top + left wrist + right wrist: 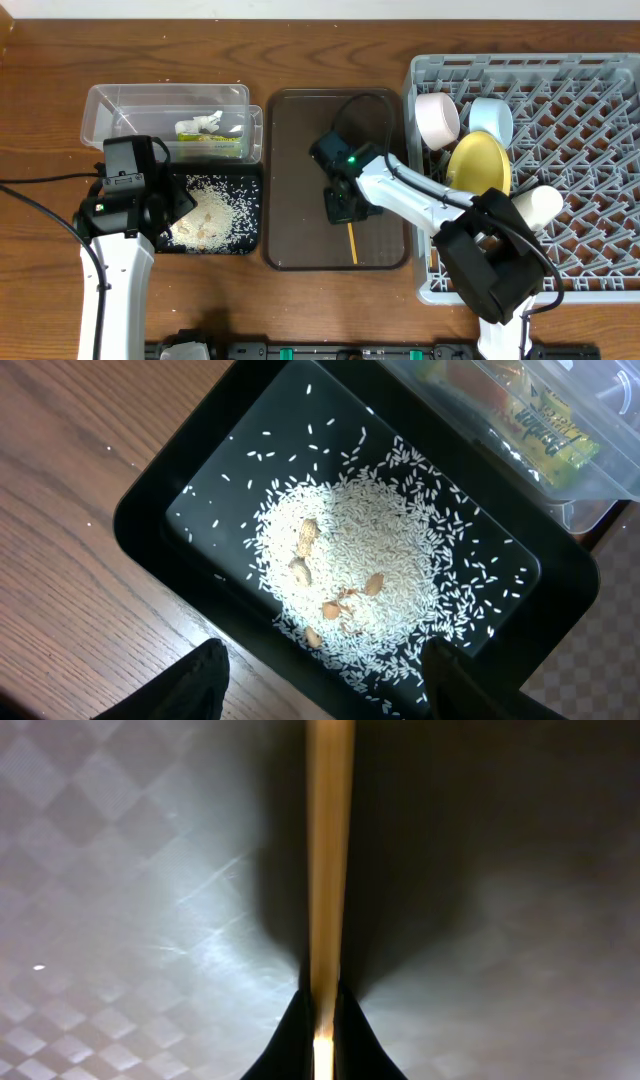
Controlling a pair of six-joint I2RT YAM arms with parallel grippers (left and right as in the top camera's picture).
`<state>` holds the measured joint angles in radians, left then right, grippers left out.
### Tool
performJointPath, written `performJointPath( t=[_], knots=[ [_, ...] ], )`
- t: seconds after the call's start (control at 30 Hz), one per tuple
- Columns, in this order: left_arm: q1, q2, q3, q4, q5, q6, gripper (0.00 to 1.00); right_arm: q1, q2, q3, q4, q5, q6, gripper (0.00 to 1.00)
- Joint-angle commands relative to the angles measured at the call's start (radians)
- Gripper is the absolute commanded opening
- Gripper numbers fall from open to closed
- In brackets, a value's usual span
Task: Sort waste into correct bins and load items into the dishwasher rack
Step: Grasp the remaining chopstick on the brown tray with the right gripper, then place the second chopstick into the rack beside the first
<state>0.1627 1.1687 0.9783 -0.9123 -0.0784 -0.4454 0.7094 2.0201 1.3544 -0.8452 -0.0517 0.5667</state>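
The whole setup sits on a brown wood-grain table (300, 40), and only a white strip of the room beyond it shows. Right under the right gripper (322, 1005) is the brown serving tray (300, 150). Up close in the wrist view its floor (120, 870) has a faint diamond pattern with a few scuffs and some glare.

The right gripper's fingers are pinched together on a wooden chopstick (330, 850). The stick runs straight out ahead of the fingertips, with its long axis in line with the gripper. From overhead the free end (353, 245) pointing away from the gripper toward the robot's side of the table, still inside the serving tray. I can't tell if the far tip is touching the tray floor or just above it.

The dishwasher rack (600, 200) is off to that gripper's side, just past the tray edge. It's holding the yellow plate (478, 162) on edge, the light blue bowl (492, 115), the white bowl (436, 118) and the small white cup (537, 205).

The left gripper (320, 690) hangs over the black tray (150, 530) with its fingers (190, 685) spread apart and nothing between them. Directly below and ahead of it is the pile of rice (350, 560) with a few tan bits (307, 537) mixed in. Just beyond the black tray is the clear tub (110, 110), with the wrapper (212, 140) and tissue (205, 122) inside.
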Motion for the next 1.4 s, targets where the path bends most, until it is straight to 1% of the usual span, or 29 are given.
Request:
performJointPath(
  t=[0.0,0.23,0.4,0.6,0.73,0.87,0.93,1.03,1.07,1.13,1.2,1.23,1.3,1.37],
  knots=[
    [0.004,-0.009,0.005,-0.003,-0.008,-0.005,0.65,-0.045,-0.050,0.032,-0.016,0.032,-0.011,0.01],
    [0.004,-0.009,0.005,-0.003,-0.008,-0.005,0.65,-0.152,-0.253,0.060,-0.105,0.021,-0.135,0.01],
    [0.004,-0.009,0.005,-0.003,-0.008,-0.005,0.65,-0.239,-0.379,0.060,-0.200,0.021,-0.219,0.01],
    [0.004,-0.009,0.005,-0.003,-0.008,-0.005,0.65,-0.320,-0.397,0.041,-0.330,0.087,-0.232,0.01],
    [0.004,-0.009,0.005,-0.003,-0.008,-0.005,0.65,-0.357,-0.397,-0.025,-0.329,0.124,-0.232,0.01],
    [0.004,-0.009,0.005,-0.003,-0.008,-0.005,0.65,-0.372,-0.397,-0.091,-0.265,0.133,-0.231,0.03],
    [0.004,-0.009,0.005,-0.003,-0.008,-0.005,0.65,-0.375,-0.397,-0.106,-0.254,0.130,-0.231,0.11],
    [0.004,-0.009,0.005,-0.003,-0.008,-0.005,0.65,-0.375,-0.398,-0.107,-0.253,0.130,-0.232,0.17],
    [0.004,-0.009,0.005,-0.002,-0.008,-0.005,0.72,-0.375,-0.399,-0.106,-0.248,0.130,-0.232,0.20],
    [0.004,-0.009,0.005,0.005,-0.003,-0.003,0.74,-0.375,-0.399,-0.104,-0.235,0.130,-0.231,0.23],
    [0.004,-0.010,0.006,0.019,0.042,0.037,0.77,-0.375,-0.406,-0.098,-0.201,0.106,-0.231,0.27],
    [0.003,-0.010,0.007,0.029,0.067,0.059,0.78,-0.375,-0.414,-0.095,-0.177,0.084,-0.232,0.32],
    [-0.009,-0.009,0.008,0.053,0.108,0.095,0.79,-0.375,-0.435,-0.092,-0.122,0.046,-0.238,0.47],
    [-0.031,-0.009,0.008,0.072,0.129,0.140,0.80,-0.377,-0.465,-0.092,-0.050,0.003,-0.278,0.59]
  ],
)
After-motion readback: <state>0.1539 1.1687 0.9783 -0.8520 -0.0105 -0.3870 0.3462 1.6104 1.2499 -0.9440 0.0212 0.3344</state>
